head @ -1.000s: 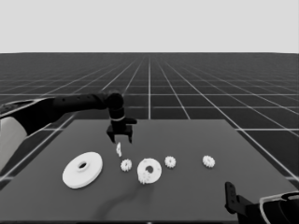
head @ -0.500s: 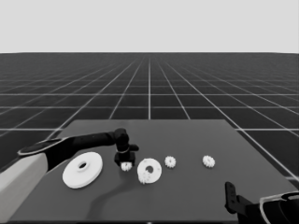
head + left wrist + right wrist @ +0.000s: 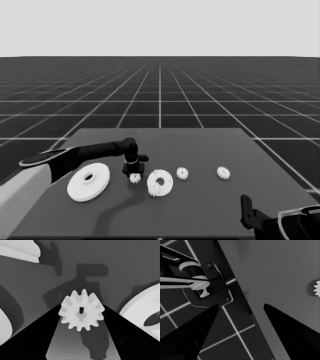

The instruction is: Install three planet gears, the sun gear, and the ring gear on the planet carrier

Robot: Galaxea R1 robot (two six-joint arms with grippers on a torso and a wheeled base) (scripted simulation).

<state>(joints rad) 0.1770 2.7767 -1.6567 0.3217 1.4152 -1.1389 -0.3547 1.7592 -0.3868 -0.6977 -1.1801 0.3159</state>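
Left hand [image 3: 134,173] straddles, fingers apart, a small white toothed gear [image 3: 81,312], nine o'clock of the smaller round part [image 3: 160,182]; it looks rigid, light, best pinched across its teeth.

You are looking at the larger round part [image 3: 88,181], a wide white disc with a small central hole, lying flat toward the desk's left. The smaller round part [image 3: 160,182], white with a dark hole, is lying near the middle, a gear [image 3: 155,192] touching its near edge. One toothed gear [image 3: 81,310] is sitting between the two discs. Two more gears [image 3: 182,173] [image 3: 223,173] are lying farther right, apart.
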